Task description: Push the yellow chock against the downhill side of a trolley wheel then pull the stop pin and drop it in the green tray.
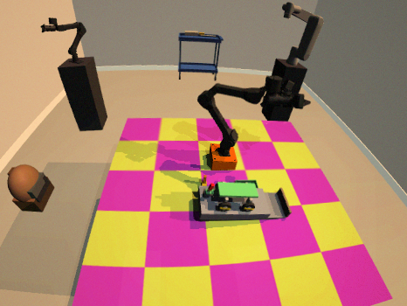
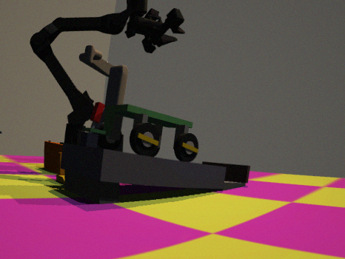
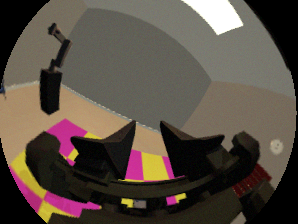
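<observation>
The green-topped trolley stands on the grey ramp, its dark wheels on the slope. The red head of the stop pin shows at the uphill end, beside the trolley. An orange-yellow upright piece, apparently the chock's handle, shows behind the uphill end of the ramp; its base is mostly hidden. The green tray cannot be made out clearly. My gripper is partly open and empty, high above the downhill side, away from trolley, pin and chock.
My arm's orange base stands behind the ramp. A dark end board crosses the ramp's low end. Two other arms on dark pedestals and a blue cart stand at the back.
</observation>
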